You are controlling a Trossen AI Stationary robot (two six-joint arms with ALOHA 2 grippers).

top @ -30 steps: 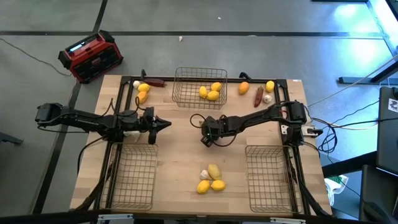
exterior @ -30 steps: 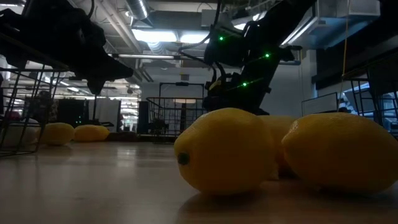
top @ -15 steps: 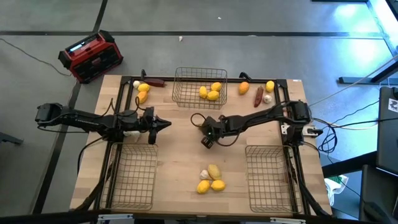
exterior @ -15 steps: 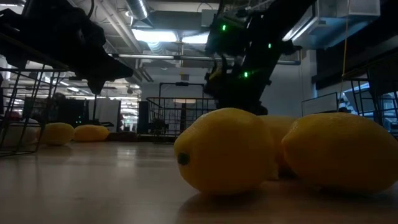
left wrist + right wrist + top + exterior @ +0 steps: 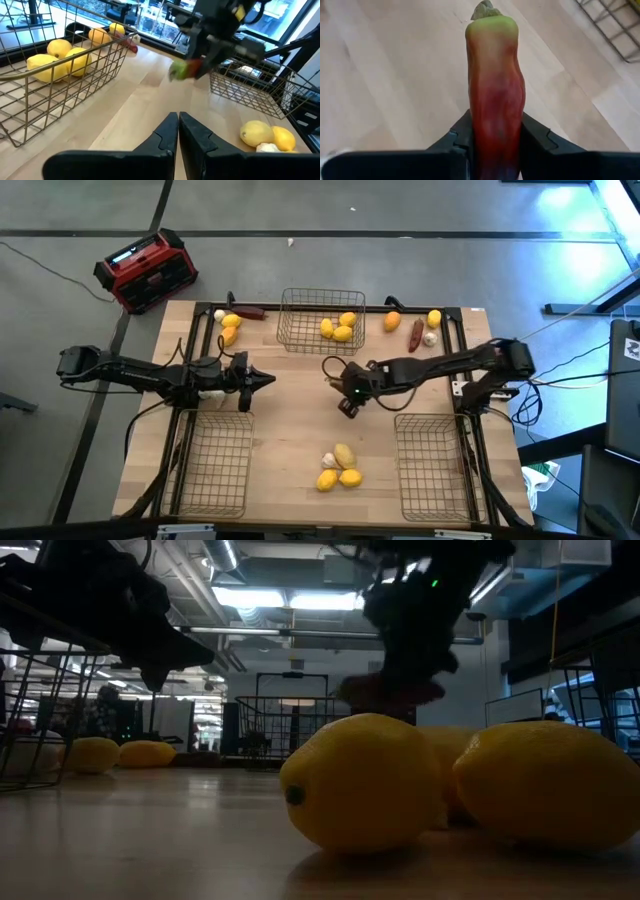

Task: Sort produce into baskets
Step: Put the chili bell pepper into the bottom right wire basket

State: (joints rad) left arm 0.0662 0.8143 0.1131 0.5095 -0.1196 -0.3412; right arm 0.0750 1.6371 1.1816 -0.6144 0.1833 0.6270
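The right gripper [image 5: 346,402], jaws now clamped on a chili [image 5: 493,95], has swung toward three o'clock, apparently basket-bound; left gripper [image 5: 268,380] waits, jaws together.

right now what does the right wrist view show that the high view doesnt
Only the right wrist view shows what the right claw grips: a red chili with a green stem end, clamped between its fingers.

Only the high view shows the layout: three wire baskets, the lemons near the front edge, more produce along the far edge, a red-and-black box on the floor, and the left claw, shut and empty over the left side.

Both show the bare wooden table under the right claw.
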